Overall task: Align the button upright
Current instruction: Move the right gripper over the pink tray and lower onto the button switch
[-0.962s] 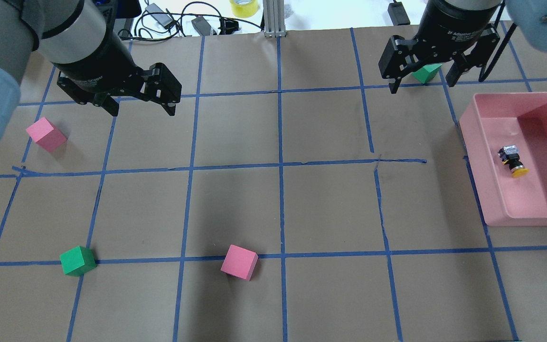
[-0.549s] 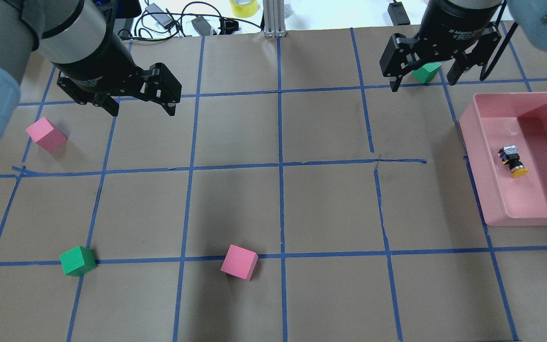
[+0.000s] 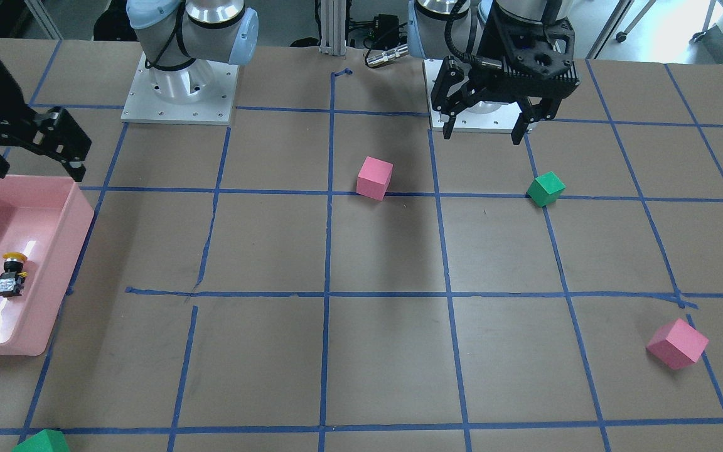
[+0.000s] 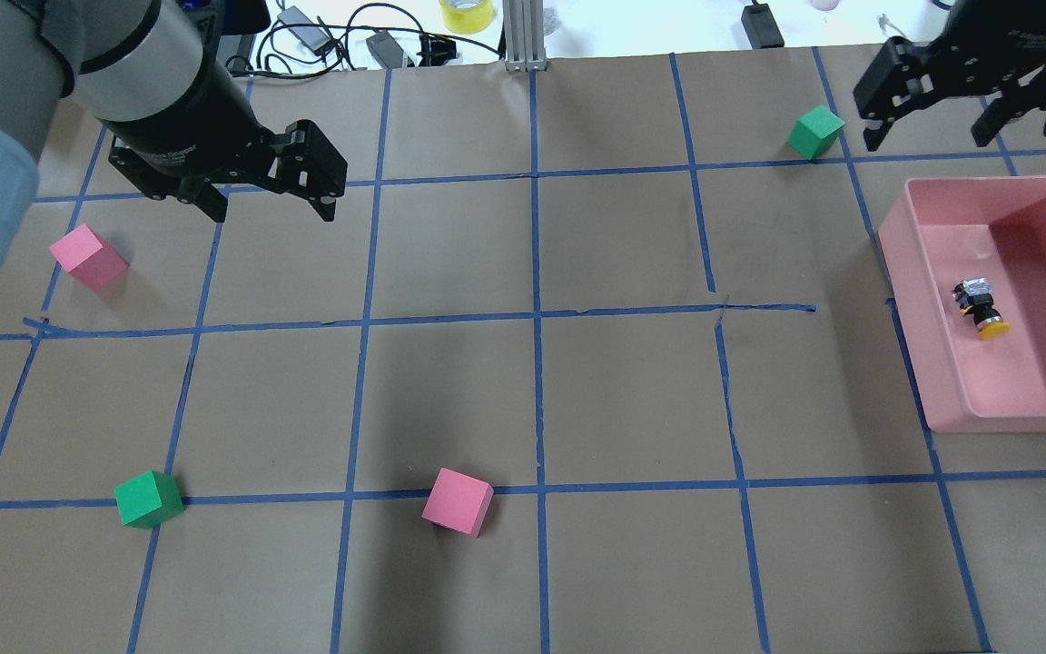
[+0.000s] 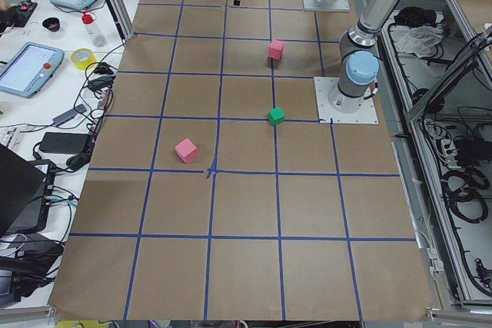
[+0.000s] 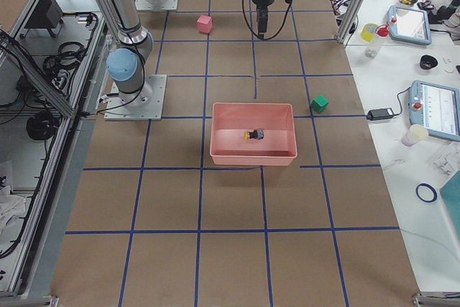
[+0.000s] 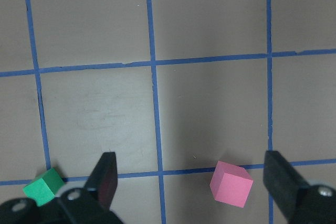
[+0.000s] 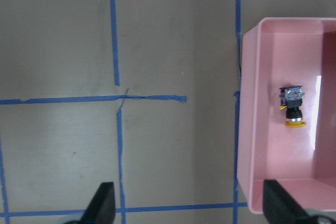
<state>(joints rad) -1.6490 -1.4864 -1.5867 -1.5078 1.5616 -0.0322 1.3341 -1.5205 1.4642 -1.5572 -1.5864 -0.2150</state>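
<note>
The button (image 4: 980, 309) lies on its side on the floor of the pink bin (image 4: 932, 336). Its yellow cap points toward the robot and its silvery base points away. It also shows in the front view (image 3: 11, 276) and the right wrist view (image 8: 292, 108). My right gripper (image 4: 924, 136) is open and empty. It hovers just beyond the bin's far left corner, apart from the button. My left gripper (image 4: 273, 216) is open and empty above the table's left half, far from the bin.
A green cube (image 4: 815, 132) sits to the left of the right gripper. A pink cube (image 4: 87, 257) lies below and to the left of the left gripper. A green cube (image 4: 149, 499) and a pink cube (image 4: 458, 501) lie near the front. Cables and a tape roll (image 4: 467, 14) are at the far edge.
My right gripper has moved right, off the far green cube and toward the pink bin, still open. The left gripper, the button and the cubes have not moved.
</note>
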